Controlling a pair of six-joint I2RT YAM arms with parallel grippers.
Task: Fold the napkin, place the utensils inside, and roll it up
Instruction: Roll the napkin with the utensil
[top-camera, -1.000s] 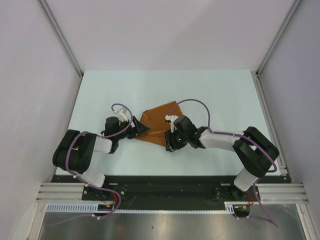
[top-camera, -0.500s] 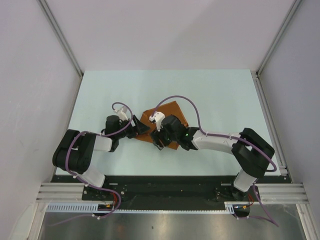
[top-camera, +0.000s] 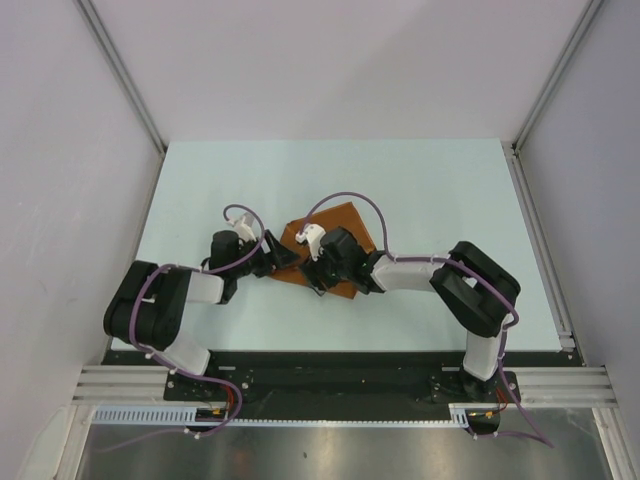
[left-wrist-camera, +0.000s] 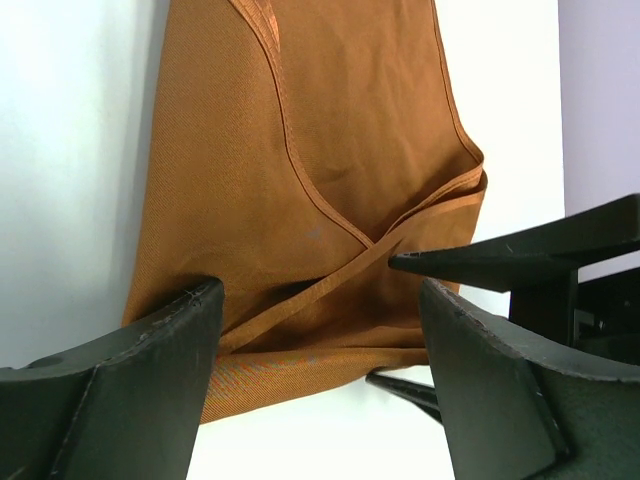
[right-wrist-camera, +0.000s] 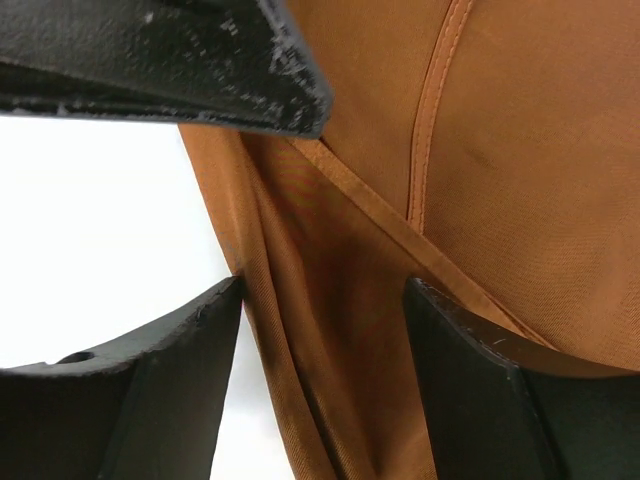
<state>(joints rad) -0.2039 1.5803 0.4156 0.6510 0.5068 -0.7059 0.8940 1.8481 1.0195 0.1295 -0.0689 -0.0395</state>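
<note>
The rust-brown napkin (top-camera: 342, 222) lies folded in the middle of the table. Its hemmed layers cross in the left wrist view (left-wrist-camera: 300, 150). My left gripper (top-camera: 284, 258) is at the napkin's left corner, open, with the near folded edge lying between its fingers (left-wrist-camera: 150, 350). My right gripper (top-camera: 318, 272) faces it from the right, open, astride a thick fold of the napkin (right-wrist-camera: 330, 330). One right finger (left-wrist-camera: 520, 255) pokes over the cloth in the left wrist view. The left finger (right-wrist-camera: 200, 70) shows at the top of the right wrist view. The utensils are out of view.
The pale table (top-camera: 450, 200) is bounded by metal frame rails (top-camera: 125, 80) at left and right (top-camera: 540, 230). White walls stand behind. The black base plate (top-camera: 330, 372) runs along the near edge.
My right gripper slid left along the napkin's near edge, close to the left gripper, and its jaws widened. The napkin's near corner still pokes out. The left arm stayed still.
</note>
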